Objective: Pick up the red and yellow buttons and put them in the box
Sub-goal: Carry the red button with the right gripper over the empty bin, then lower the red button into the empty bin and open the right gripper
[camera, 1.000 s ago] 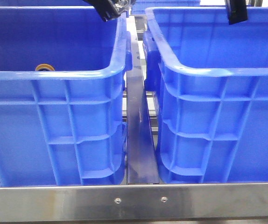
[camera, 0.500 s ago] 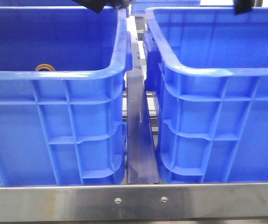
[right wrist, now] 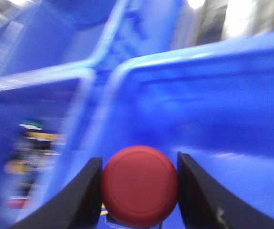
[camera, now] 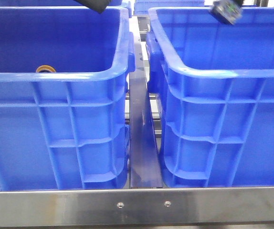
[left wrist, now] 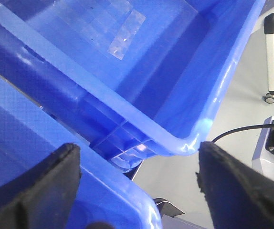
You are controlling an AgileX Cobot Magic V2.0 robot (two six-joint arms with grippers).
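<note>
My right gripper is shut on the dark red button, which fills the gap between the two black fingers. The view is blurred, with blue crate walls behind it. In the front view only a part of the right arm shows, above the right blue crate. The yellow-orange ring button lies inside the left blue crate, just behind its near rim. My left gripper is open and empty, above the rims of two crates. Its tip shows at the top edge of the front view.
A metal rail runs between the two crates, and a steel bar crosses the front. Blurred coloured items lie in the neighbouring crate in the right wrist view. A cable and a castor leg stand on the floor beyond.
Both arms have moved but still show at the top edge of the front view. The right arm's black finger is gone from the top edge, and another part of that arm now shows there.
</note>
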